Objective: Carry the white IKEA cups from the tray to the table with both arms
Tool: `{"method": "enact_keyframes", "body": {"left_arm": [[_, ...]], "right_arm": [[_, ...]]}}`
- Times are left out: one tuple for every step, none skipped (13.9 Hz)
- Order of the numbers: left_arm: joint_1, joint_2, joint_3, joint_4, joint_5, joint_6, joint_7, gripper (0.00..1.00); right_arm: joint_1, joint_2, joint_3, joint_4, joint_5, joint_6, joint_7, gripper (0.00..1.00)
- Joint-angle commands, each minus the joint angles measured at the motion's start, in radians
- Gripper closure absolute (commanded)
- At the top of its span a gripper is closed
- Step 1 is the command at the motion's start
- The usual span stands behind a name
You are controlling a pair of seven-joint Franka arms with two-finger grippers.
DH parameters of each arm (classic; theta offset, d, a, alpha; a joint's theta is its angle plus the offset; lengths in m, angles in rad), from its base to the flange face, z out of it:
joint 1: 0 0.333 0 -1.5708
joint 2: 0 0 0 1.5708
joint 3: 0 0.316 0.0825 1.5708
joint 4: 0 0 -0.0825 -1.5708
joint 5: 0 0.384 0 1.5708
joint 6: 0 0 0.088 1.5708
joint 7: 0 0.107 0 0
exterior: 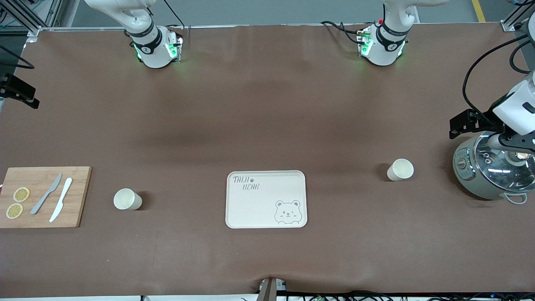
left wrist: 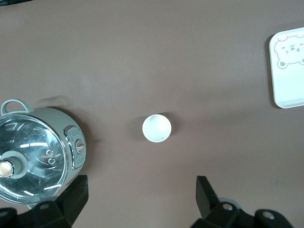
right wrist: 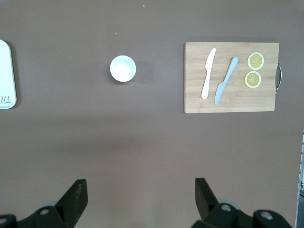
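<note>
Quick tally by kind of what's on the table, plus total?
White cups: 2, one toward the right arm's end, one toward the left arm's end
Bear tray: 1
Cutting board: 1
Knives: 2, grey and white
Lemon slices: 2
Grey lidded pot: 1
Total: 9

We see a brown-covered table (exterior: 259,104), evenly lit with soft shadows; grey floor (exterior: 271,10) past its top edge, yellow line (exterior: 478,10) there.
</note>
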Motion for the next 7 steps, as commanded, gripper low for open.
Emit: {"method": "enact_keyframes", "body": {"left_arm": [[0.008,0.000,-0.008,-0.003,0.001,0.011,-0.006,0.00],[0.008,0.005,-0.008,-0.003,0.001,0.011,-0.006,0.00],[0.008,0.005,-0.008,-0.003,0.001,0.011,-0.006,0.00],[0.010,0.005,-0.008,-0.003,0.001,0.011,-0.006,0.00],[0.010,0.003,-0.008,-0.003,0.001,0.011,-0.006,0.00],[0.010,0.005,-0.008,-0.003,0.001,0.011,-0.006,0.00],[0.010,0.005,-0.008,-0.003,0.001,0.011,-0.006,0.00]], "right_arm": [[-0.015,0.007,0.007,-0.003,-0.009,0.011,-0.011,0.00],[-0.017,0.014,0.007,-0.005,-0.005,0.011,-0.011,0.00],[-0.017,0.014,0.007,-0.003,-0.002,0.011,-0.011,0.00],[-0.015,0.014,0.007,-0.003,0.000,0.011,-0.011,0.00],[-0.017,0.014,0.007,-0.003,0.004,0.011,-0.010,0.00],[-0.020,0.014,0.007,-0.003,0.021,0.011,-0.010,0.00],[-0.024,0.014,0.007,-0.003,0.038,0.010,-0.007,0.00]]}}
